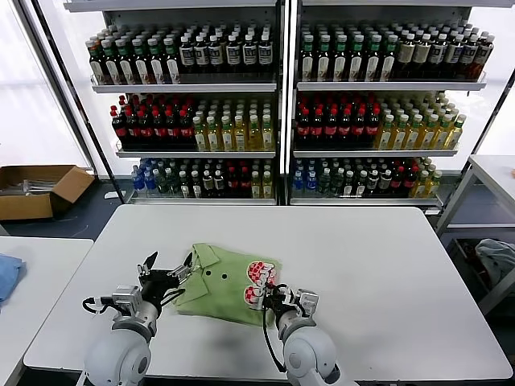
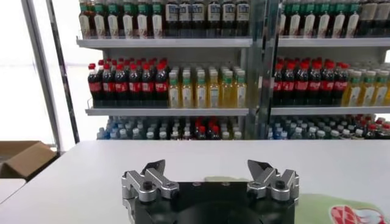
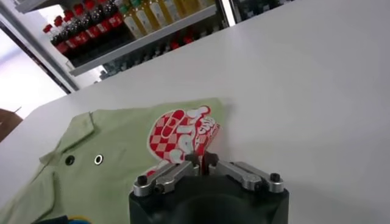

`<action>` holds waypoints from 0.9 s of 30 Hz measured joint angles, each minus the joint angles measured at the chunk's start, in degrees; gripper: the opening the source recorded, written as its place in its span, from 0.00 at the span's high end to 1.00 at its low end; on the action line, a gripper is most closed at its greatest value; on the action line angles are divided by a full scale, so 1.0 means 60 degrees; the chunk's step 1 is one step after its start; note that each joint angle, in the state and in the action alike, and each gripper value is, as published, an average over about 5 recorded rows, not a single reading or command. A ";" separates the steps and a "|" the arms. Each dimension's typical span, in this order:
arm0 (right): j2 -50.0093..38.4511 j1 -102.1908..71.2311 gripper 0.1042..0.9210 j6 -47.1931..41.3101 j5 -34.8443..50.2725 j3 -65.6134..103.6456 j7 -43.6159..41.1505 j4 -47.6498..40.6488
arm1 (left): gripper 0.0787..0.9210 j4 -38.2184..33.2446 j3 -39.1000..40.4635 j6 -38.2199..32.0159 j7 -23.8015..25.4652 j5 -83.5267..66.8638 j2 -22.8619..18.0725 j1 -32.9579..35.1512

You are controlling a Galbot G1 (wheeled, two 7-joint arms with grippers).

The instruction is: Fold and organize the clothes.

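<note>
One green polo shirt (image 1: 228,285) lies partly folded on white table (image 1: 362,273) around mid-depth, long axis across, collar toward left arm. Right gripper (image 1: 259,301) at shirt's near right edge by red-white print (image 3: 183,131), fingers pinched together on fabric. Left gripper (image 1: 167,270) beside collar, jaws spread, empty. Two grippers, both near; right one engaged.
</note>
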 measured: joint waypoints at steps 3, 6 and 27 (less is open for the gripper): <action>-0.0031 -0.0024 0.98 -0.0009 -0.0103 0.0022 -0.0072 0.0033 | 0.12 -0.0019 -0.0013 0.0000 -0.0007 -0.0001 -0.0025 0.0073; -0.0202 0.0002 0.99 -0.0050 -0.0181 0.0087 -0.0161 0.0133 | 0.12 -0.0081 0.0003 0.0005 -0.0013 0.0001 -0.0078 0.0121; -0.3297 0.0070 0.81 -0.0038 -0.1248 0.1326 -0.1427 0.0370 | 0.12 -0.0288 0.0384 0.0115 0.0018 0.0198 -0.0620 0.0217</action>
